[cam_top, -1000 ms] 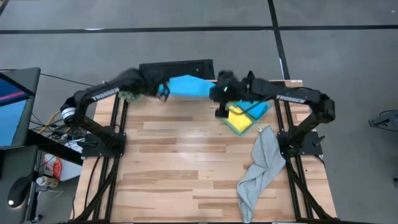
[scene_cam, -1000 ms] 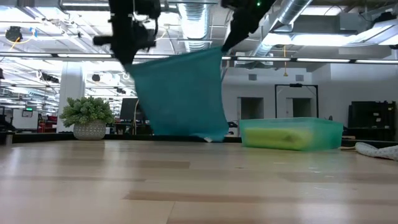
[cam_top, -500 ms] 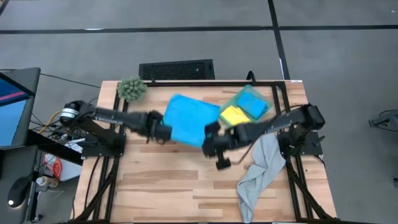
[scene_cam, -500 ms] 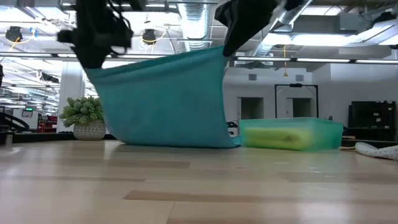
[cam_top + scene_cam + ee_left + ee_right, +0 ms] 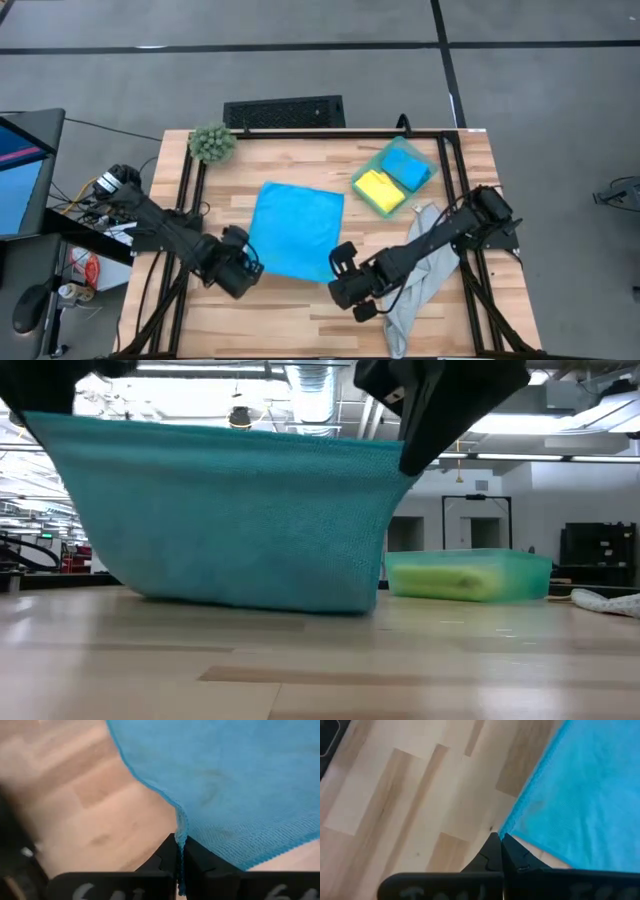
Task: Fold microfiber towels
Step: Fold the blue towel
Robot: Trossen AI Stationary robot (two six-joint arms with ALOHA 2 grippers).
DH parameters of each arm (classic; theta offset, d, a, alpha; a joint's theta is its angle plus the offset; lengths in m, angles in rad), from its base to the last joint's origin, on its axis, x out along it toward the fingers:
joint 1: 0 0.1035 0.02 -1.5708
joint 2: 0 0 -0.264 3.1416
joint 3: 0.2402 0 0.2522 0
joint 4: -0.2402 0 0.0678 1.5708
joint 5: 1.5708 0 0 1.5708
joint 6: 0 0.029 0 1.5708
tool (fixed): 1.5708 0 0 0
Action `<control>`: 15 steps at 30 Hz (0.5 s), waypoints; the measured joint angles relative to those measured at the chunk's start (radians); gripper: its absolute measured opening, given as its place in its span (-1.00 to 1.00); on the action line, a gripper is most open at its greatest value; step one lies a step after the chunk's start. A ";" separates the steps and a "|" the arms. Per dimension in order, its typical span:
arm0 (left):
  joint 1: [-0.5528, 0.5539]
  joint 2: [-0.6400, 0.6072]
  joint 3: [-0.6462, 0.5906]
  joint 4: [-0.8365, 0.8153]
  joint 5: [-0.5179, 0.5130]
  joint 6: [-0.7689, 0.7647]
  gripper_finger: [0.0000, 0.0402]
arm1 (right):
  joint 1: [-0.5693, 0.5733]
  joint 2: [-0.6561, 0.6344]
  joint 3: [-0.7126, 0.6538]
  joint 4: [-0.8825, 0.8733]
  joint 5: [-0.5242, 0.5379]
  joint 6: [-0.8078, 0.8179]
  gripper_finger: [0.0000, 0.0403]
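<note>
A bright blue towel (image 5: 296,230) is stretched over the middle of the wooden table, held between my two shut grippers. Its near edge (image 5: 220,435) is raised and its far edge (image 5: 250,600) is down at the table. My left gripper (image 5: 243,270) has the towel's near left corner and my right gripper (image 5: 343,283) its near right corner. A yellow towel (image 5: 378,188) and a second blue towel (image 5: 408,168) lie folded in the green bin (image 5: 372,162). A pale grey towel (image 5: 418,272) lies crumpled at the right. My left gripper pinches the blue towel's near left corner (image 5: 181,822) between its two fingers, which slant steeply down from above. The towel slopes from the hold to the table. My right gripper pinches the near right corner (image 5: 508,831) the same way. The edge between the two holds is taut.
A fuzzy green plant (image 5: 211,143) stands at the far left corner. The green bin sits at the far right. The grey towel lies partly under my right arm, near the right edge. Bare wood (image 5: 280,320) runs along the near edge.
Both grippers have swept from the table's far edge toward its near edge and come down, drawing the blue towel with them. The towel, which hung open between them, now slopes, and its far edge has come down on the table.
</note>
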 joint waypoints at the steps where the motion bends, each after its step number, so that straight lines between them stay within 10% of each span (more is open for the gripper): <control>1: -0.016 0.000 0.000 0.003 -0.021 -0.027 -1.00 | 0.004 -0.001 0.000 -0.002 0.012 0.004 -0.99; 6: -0.046 0.000 0.000 -0.012 -0.094 -0.129 -1.00 | 0.007 -0.026 0.001 -0.014 0.050 0.004 -0.99; 15: -0.051 0.032 0.000 -0.006 0.087 -0.341 -0.83 | 0.017 -0.034 -0.001 -0.018 0.047 0.005 -0.99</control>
